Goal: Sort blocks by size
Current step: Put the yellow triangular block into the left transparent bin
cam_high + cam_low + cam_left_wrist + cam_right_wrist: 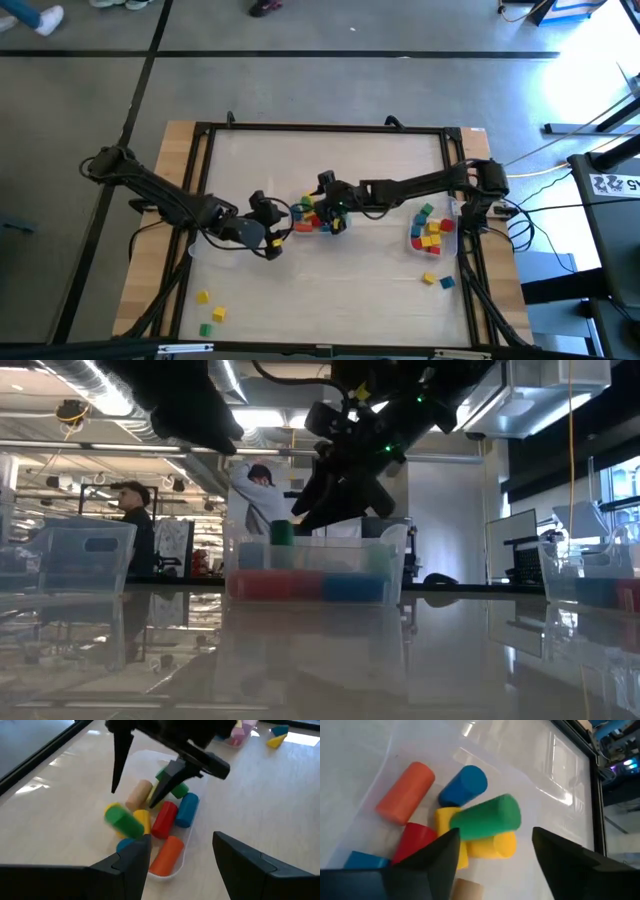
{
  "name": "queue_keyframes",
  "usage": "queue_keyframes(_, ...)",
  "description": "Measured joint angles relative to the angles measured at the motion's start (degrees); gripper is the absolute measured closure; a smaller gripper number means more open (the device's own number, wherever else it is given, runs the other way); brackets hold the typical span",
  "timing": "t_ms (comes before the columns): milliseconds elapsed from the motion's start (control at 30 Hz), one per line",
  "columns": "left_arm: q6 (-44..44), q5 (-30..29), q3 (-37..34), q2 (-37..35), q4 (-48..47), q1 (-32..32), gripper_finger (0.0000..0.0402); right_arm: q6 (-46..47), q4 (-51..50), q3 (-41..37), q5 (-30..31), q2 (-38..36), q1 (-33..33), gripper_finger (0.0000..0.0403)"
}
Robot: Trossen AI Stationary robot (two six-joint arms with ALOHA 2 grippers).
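A clear bin [312,222] at the table's middle holds several cylinder blocks in orange, red, blue, yellow, tan and green. My right gripper [326,210] hangs open over it, fingers pointing down [495,865]. A green cylinder [487,817] is falling towards the yellow ones just below those fingers, apart from them; it looks blurred in the left wrist view [122,820]. My left gripper [274,238] is open and empty to the left of this bin [182,865], facing it.
A clear bin [432,234] at the right holds several cube blocks. Loose blocks lie near the front left [210,312] and front right [437,281]. Another clear bin [75,555] stands by my left arm. People stand in the room beyond the table.
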Motion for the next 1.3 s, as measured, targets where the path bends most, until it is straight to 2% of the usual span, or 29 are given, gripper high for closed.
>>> queue_keyframes(100, -1.85, 0.99, 4.69, -0.12, -6.47, -0.25, 0.0192, -1.10, -0.04, 0.02, -0.83, -0.25, 0.01, 0.0131)
queue_keyframes(200, -7.64, 4.81, 9.51, -0.14, -16.42, -1.34, 0.0192, -1.30, -0.18, 0.02, -2.24, -0.25, 0.02, 0.0120)
queue_keyframes(333, -22.08, 12.37, 13.72, -0.14, -28.96, -3.63, 0.0192, -1.33, -0.37, 0.02, -2.56, -0.25, 0.02, 0.0116)
queue_keyframes(433, -35.14, 18.30, 14.61, -0.14, -33.94, -6.03, 0.0192, -1.77, -0.27, 0.02, -2.56, -0.25, 0.02, 0.0116)
queue_keyframes(567, -49.01, 24.50, 14.61, -0.07, -36.70, -10.56, 0.0192, -3.30, -0.19, 0.02, -1.63, -0.25, 0.00, 0.0116)
queue_keyframes(667, -59.09, 26.73, 14.60, 0.12, -37.65, -14.21, 0.0192, -4.07, -0.19, 0.02, -1.05, -0.25, 0.00, 0.0116)
queue_keyframes(1033, -87.41, 26.91, 14.50, 3.95, -37.72, -27.05, 0.0192, -4.08, -0.14, 0.02, -1.05, -0.25, 0.00, 0.0116)
queue_keyframes(1300, -100.66, 27.50, 14.48, 10.11, -39.49, -32.21, 0.0192, -4.10, 0.14, 0.02, -1.05, -0.25, 0.00, 0.0116)
